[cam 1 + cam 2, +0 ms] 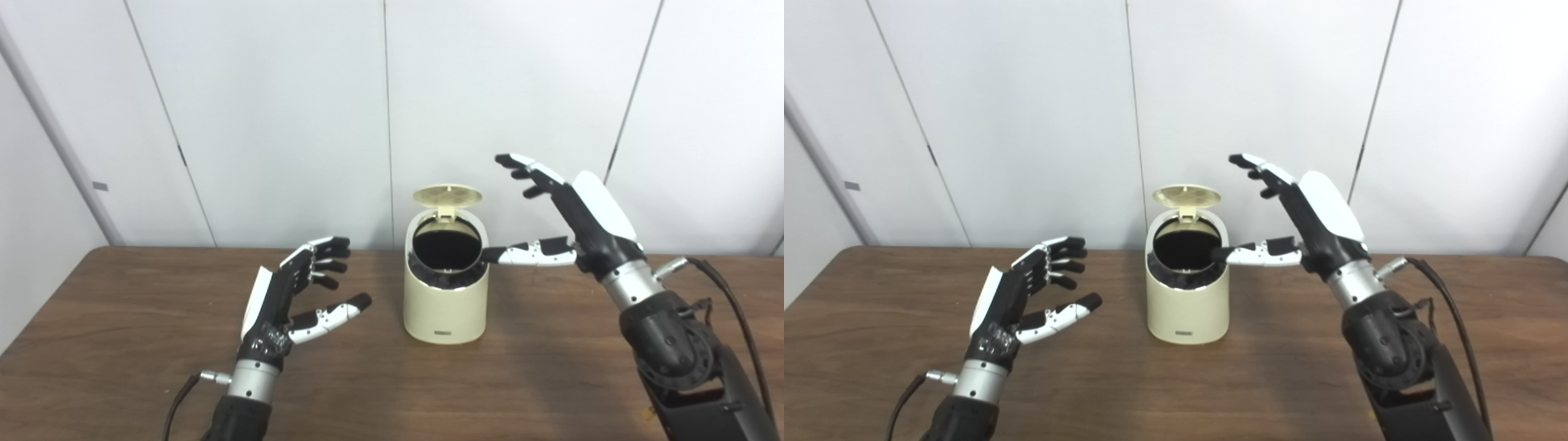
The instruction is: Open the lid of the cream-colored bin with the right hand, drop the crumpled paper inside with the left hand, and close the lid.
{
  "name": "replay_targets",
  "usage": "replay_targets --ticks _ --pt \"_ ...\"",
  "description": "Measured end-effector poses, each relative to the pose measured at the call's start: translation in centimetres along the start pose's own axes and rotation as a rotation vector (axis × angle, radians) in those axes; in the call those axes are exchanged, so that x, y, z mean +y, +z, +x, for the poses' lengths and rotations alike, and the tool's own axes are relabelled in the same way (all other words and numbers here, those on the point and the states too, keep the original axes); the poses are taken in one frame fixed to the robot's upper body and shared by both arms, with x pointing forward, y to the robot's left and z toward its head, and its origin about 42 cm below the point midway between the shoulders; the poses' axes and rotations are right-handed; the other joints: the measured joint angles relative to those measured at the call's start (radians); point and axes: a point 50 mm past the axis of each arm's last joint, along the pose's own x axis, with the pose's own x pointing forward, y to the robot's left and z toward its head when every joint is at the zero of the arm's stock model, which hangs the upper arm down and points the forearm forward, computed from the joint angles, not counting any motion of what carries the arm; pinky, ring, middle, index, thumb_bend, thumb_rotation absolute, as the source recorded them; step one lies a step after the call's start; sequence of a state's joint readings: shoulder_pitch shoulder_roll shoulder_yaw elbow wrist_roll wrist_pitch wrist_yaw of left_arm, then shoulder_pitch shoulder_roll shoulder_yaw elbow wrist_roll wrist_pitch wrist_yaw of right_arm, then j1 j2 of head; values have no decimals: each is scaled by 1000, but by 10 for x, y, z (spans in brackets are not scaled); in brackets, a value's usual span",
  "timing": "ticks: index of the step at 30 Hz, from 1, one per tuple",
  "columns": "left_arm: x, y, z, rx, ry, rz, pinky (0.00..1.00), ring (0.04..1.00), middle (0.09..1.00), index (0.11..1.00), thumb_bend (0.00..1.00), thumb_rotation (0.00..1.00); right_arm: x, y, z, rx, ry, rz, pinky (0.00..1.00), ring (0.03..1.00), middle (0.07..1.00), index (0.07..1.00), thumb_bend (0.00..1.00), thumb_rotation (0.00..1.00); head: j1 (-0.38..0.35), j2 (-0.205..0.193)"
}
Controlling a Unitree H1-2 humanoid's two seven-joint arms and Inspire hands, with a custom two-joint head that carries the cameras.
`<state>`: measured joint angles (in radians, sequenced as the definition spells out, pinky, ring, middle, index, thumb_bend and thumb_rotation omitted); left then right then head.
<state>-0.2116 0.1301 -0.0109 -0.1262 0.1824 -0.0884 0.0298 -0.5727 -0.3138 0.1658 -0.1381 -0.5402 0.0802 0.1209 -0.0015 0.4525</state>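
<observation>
The left hand is held well above the table, nearest the cameras and left of the bin, with its fingers spread and lightly curled and nothing held in it; its thumb is stretched toward the bin but is well short of it. A cable is seen running from its wrist to the bottom edge. The right hand is raised higher, to the right of the bin, with its fingers apart and reaching up and to the left, level with the lid but beside it and not touching it. Its thumb is pointed sideways at the bin's rim; the tip is seen at or just against the edge of the opening, and contact cannot be judged for certain. Nothing is gripped by this hand. The bin is stood upright near the middle of the table, between the two hands, with its lid swung up on the rear hinge so that the ribbed underside is shown. The opening is dark, lined with a black bag, and what lies inside cannot be made out. Behind the table a white panelled wall is seen.
</observation>
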Motion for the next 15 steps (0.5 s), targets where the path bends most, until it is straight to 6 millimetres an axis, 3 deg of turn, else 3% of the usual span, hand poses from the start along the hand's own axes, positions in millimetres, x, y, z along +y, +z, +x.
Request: replay_targets --ticks 3,10,15 --pt "-2 -8 -6 26 -5 6 570 671 718 737 711 130 -2 5 7 -4 16 4 691 856 890 867 717 460 0 0" --pt "-6 -10 -10 39 -10 3 566 679 733 742 727 127 2 10 16 0 80 -21 691 940 912 890 738 551 3 -3" --pt "-10 -14 -14 56 -17 -4 559 679 731 771 745 138 2 13 23 12 108 -62 830 995 913 894 747 610 3 -3"
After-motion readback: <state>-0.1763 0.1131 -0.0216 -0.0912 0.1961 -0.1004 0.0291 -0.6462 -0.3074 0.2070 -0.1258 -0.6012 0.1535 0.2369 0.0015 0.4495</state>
